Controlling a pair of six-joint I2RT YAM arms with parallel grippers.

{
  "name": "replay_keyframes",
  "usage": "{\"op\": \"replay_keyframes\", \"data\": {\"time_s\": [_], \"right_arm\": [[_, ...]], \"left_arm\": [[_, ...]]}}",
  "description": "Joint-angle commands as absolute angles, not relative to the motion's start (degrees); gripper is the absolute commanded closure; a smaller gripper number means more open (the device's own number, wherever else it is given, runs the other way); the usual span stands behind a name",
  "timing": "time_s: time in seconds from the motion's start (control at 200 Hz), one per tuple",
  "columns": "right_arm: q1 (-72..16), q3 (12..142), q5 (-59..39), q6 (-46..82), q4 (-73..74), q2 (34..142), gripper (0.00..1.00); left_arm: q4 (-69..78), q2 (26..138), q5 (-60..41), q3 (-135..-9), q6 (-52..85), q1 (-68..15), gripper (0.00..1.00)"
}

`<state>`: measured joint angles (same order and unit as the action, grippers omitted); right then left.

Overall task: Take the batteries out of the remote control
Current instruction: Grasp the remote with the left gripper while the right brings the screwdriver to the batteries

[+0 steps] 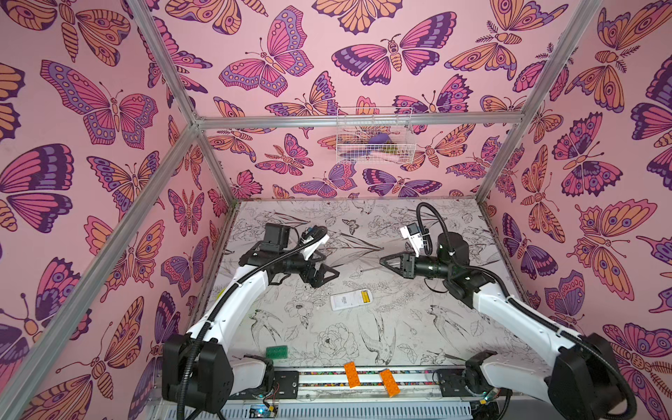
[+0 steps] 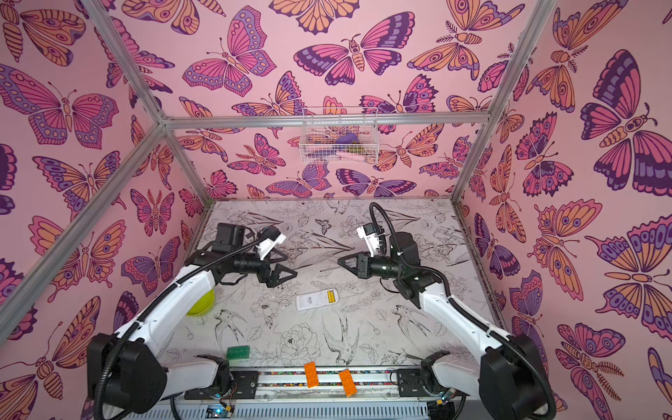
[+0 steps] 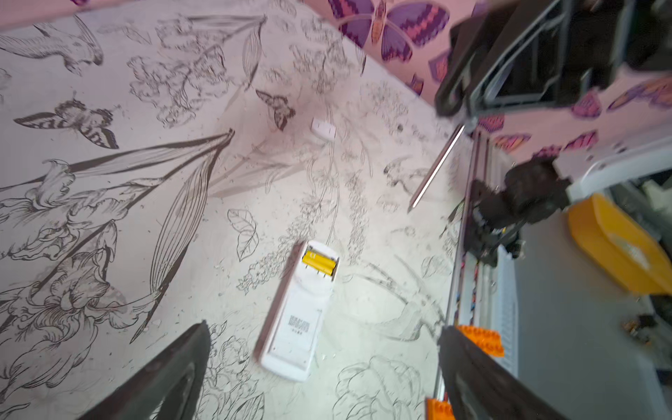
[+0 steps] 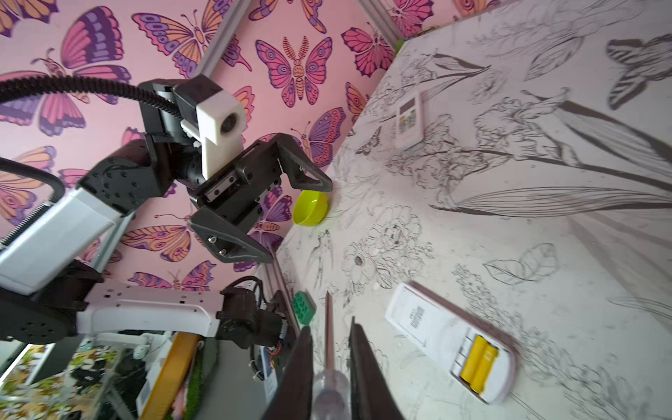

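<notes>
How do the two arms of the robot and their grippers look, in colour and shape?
The left arm and right arm have white shells with black joints. A black ribbed cable runs along each. The left gripper and right gripper are black, with hollow triangular fingers. A white camera housing sits at each wrist.

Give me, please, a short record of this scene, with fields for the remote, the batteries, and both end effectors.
remote: back side up on the table, opened
batteries: two yellow, side by side, inside the remote
cover: small white piece on the table, apart from the remote
left end effector: open, empty, above the table
right end effector: shut on the screwdriver, gripping its clear handle
</notes>
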<state>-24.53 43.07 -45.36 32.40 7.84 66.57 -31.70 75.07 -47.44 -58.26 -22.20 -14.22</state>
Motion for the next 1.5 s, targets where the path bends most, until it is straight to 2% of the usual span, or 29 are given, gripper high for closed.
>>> {"op": "replay_keyframes", "data": {"time_s": [0.0, 0.271, 0.501, 0.942, 1.092, 1.263, 1.498], "right_arm": [[-24.13, 43.33, -42.13, 18.94, -3.22, 61.98, 1.0], [-24.11, 40.46, -35.2, 4.9, -9.01, 54.14, 1.0], [-24.19, 38.37, -32.79, -2.24, -9.21, 52.47, 1.0], [-24.17, 36.93, -32.48, -6.94, -9.04, 53.7, 1.0], [-24.18, 36.47, -33.44, -6.17, -7.36, 54.77, 1.0], [-25.03, 35.99, -34.5, -6.94, -7.54, 55.45, 1.0], [-27.03, 35.75, -36.02, -7.12, -6.96, 58.83, 1.0]], "left_arm": [[-33.8, 77.61, -41.41, -57.86, -33.69, -17.3, 0.01], [-30.59, 82.99, -32.31, -53.36, -46.23, -25.09, 0.01], [-26.39, 89.55, -27.7, -53.34, -47.02, -29.46, 0.01], [-24.97, 100.69, -17.83, -58.0, -47.04, -35.76, 0.02], [-25.22, 101.57, -15.75, -56.76, -48.38, -36.34, 0.1], [-25.92, 99.57, -16.59, -53.27, -51.85, -36.72, 0.3], [-27.33, 96.52, -15.76, -49.09, -55.63, -36.66, 0.49]]}}
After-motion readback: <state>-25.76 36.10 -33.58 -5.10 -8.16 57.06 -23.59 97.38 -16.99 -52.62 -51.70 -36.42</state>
